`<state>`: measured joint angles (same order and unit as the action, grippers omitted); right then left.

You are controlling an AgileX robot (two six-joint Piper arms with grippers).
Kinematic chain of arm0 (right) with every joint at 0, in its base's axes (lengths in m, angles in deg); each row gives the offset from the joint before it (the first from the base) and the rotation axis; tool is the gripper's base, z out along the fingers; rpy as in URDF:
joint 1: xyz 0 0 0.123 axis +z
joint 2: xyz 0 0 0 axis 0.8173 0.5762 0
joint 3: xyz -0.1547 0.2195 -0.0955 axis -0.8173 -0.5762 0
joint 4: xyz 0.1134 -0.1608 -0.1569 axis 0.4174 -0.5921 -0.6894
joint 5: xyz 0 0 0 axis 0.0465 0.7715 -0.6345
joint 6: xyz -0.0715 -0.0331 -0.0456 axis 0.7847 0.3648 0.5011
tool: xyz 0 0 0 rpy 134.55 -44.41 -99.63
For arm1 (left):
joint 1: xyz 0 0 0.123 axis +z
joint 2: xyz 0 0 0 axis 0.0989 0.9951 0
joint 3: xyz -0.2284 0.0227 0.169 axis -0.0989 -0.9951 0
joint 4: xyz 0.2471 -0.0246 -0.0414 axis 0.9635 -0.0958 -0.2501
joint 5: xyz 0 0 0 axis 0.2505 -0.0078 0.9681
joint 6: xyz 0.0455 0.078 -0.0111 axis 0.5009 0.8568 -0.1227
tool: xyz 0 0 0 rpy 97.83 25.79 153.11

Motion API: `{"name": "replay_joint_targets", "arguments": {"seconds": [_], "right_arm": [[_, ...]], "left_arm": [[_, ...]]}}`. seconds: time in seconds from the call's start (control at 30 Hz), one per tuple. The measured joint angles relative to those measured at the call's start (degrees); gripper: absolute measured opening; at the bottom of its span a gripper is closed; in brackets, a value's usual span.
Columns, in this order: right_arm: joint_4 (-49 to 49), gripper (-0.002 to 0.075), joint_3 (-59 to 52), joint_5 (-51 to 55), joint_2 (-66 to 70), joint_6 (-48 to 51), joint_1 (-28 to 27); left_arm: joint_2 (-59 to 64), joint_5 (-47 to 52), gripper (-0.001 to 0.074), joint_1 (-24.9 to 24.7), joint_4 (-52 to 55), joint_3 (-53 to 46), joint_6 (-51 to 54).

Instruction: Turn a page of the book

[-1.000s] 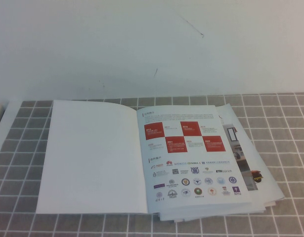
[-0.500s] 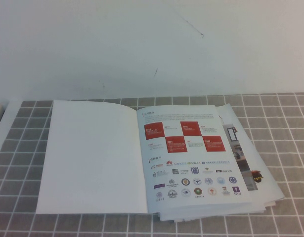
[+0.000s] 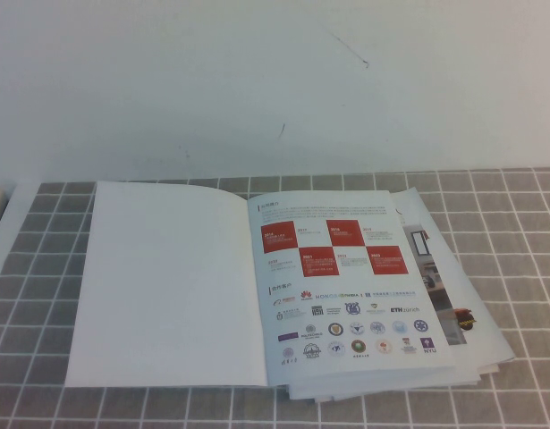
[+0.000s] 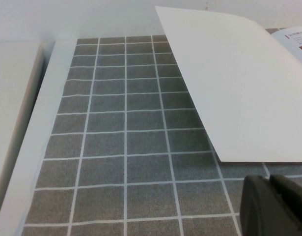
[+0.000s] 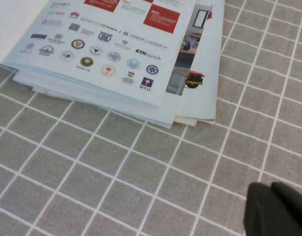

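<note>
The book [image 3: 342,286] lies open on the grey tiled mat. The page [image 3: 167,286] lies flat on the left, blank white side up; it also shows in the left wrist view [image 4: 239,83]. The right-hand page shows red squares and logo rows [image 5: 106,44]. Neither gripper shows in the high view. My left gripper [image 4: 271,199] is shut and empty, low over the mat just off the page's near left corner. My right gripper [image 5: 272,209] is shut and empty over the mat, off the book's near right corner.
Loose printed sheets [image 3: 467,313] stick out under the book at the right and near edge, also in the right wrist view [image 5: 197,83]. A white ledge [image 4: 33,137] borders the mat [image 3: 525,232] on the left. A white wall [image 3: 275,80] rises behind.
</note>
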<state>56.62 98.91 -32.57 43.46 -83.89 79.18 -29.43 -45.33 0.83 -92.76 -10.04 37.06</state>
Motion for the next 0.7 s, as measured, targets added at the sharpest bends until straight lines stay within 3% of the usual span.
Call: {"name": "replay_joint_targets", "arguments": {"seconds": [0.23, 0.3, 0.43, 0.7], "right_arm": [[-0.1, -0.0001, 0.0, 0.0, 0.0, 0.0, 0.0], [-4.8, -0.0001, 0.0, 0.1, 0.0, 0.0, 0.0], [-24.0, -0.0001, 0.0, 0.5, 0.0, 0.0, 0.0], [-30.0, -0.0001, -0.8, 0.3, -0.1, 0.0, -1.0]], "left_arm": [[0.0, 0.0, -0.0004, 0.0, 0.1, 0.0, 0.0], [0.0, 0.0, -0.0004, 0.0, 0.1, 0.0, 0.0], [0.0, 0.0, -0.0004, 0.0, 0.1, 0.0, 0.0], [0.0, 0.0, -0.0004, 0.0, 0.2, 0.0, 0.0]]}}
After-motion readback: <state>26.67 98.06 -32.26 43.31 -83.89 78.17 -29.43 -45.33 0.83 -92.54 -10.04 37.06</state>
